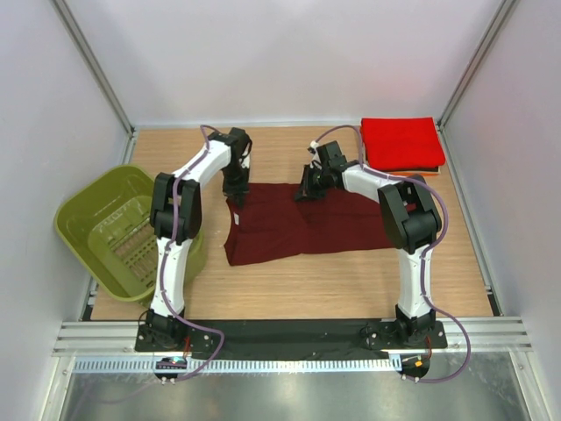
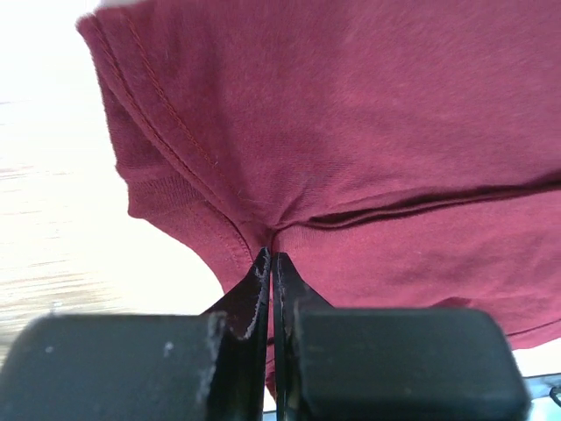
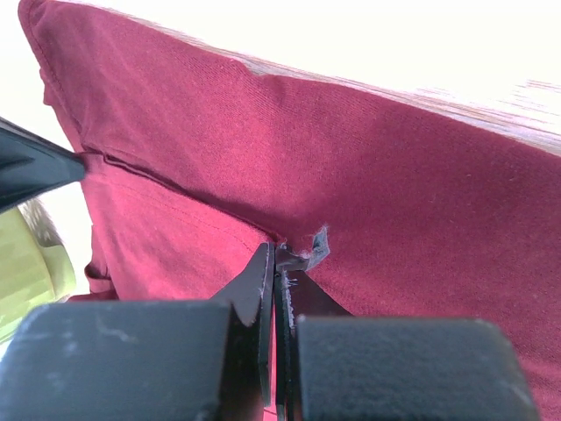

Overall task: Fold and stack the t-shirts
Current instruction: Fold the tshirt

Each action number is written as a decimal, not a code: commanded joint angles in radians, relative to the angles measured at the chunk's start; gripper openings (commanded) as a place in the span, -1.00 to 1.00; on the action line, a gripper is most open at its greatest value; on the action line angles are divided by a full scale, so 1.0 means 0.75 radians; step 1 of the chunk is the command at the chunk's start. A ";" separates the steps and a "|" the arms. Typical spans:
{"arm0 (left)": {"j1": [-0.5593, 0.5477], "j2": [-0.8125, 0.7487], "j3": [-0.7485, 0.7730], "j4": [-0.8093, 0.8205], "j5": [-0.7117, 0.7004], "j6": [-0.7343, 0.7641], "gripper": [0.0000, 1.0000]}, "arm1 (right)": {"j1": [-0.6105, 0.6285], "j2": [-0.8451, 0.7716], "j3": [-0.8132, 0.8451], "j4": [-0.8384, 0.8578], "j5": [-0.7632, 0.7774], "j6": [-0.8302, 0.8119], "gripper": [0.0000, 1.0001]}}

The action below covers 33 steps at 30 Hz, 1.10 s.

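Both clenched on the maroon t-shirt (image 1: 298, 230): left end effector (image 1: 235, 195), right end effector (image 1: 303, 193); olive basket (image 1: 68, 210) leftward, red stack (image 1: 401, 142) right

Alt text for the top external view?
The left gripper and right gripper each pinch the far part of a maroon shirt lying on the table. A folded red shirt lies far right; a green basket sits left.

Robot lab test cell, white panel walls (image 1: 289, 53), aluminium frame rail (image 1: 105, 338), wooden tabletop (image 1: 333, 281)
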 commanded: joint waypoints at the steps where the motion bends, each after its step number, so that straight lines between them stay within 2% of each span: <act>1: 0.002 -0.036 0.105 -0.014 -0.011 0.003 -0.99 | 0.006 -0.087 -0.003 0.039 0.018 0.018 -0.98; 13: -0.012 -0.062 0.222 -0.018 -0.035 0.013 -0.99 | 0.008 -0.186 -0.058 0.101 0.091 0.075 -0.98; 18: -0.039 -0.074 0.230 0.035 -0.076 0.064 -0.99 | 0.004 -0.272 -0.107 0.129 0.226 0.089 -0.98; 25: -0.076 -0.048 0.365 0.054 -0.172 0.089 -1.00 | 0.004 -0.276 -0.121 0.135 0.269 0.112 -0.98; 33: -0.084 -0.050 0.367 0.150 -0.191 0.074 -1.00 | 0.006 -0.280 -0.138 0.127 0.302 0.118 -0.98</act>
